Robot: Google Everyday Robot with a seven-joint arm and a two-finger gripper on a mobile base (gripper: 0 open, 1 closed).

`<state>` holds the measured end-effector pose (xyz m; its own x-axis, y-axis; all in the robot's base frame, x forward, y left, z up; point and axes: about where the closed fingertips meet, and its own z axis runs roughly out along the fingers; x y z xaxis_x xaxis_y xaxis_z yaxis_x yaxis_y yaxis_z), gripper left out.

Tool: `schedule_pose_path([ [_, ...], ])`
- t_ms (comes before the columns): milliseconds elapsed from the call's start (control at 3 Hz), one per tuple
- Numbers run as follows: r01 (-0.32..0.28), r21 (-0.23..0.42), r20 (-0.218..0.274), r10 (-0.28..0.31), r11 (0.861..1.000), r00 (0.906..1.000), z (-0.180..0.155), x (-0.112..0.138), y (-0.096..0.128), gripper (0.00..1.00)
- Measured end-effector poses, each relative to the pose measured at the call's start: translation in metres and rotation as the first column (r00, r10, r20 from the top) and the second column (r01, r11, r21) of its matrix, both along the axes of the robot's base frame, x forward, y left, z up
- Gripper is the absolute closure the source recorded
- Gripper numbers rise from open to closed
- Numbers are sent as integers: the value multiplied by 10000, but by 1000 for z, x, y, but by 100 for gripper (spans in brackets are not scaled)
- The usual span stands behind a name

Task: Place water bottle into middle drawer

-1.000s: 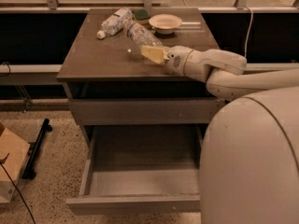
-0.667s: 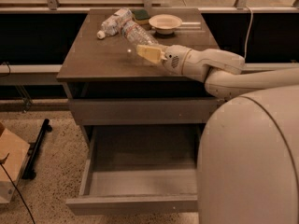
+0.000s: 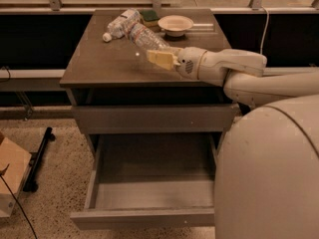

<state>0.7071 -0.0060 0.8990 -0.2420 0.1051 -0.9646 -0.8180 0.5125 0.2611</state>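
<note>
The water bottle (image 3: pixel 145 38) is clear crinkled plastic and lies tilted over the cabinet top, its near end between my gripper's pale fingers (image 3: pixel 158 58). My gripper (image 3: pixel 162 58) reaches in from the right over the middle of the top and is shut on the bottle. The middle drawer (image 3: pixel 149 217) is pulled open at the cabinet's bottom front, directly below, and holds nothing visible.
A second clear bottle with a white cap (image 3: pixel 118 25) lies at the back left of the cabinet top (image 3: pixel 99 63). A white bowl (image 3: pixel 175 24) and a green sponge (image 3: pixel 148 16) sit at the back. A closed drawer front (image 3: pixel 149 118) is above the open one. My white body (image 3: pixel 269 173) fills the right foreground.
My gripper with the bottle has shifted very slightly to the left. Nothing else has moved.
</note>
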Motion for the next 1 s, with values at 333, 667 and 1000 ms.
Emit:
schedule_pose_path([
  [333,-1122,-673,-41,1121,9914,9937,-3,-38,-1,100],
  [667,-2420,-792,-32,2425,9670,9701,-6,-71,-1,100],
  [1000,-3411,-863,-482,3380,9361,9399,-23,-115,1,100],
])
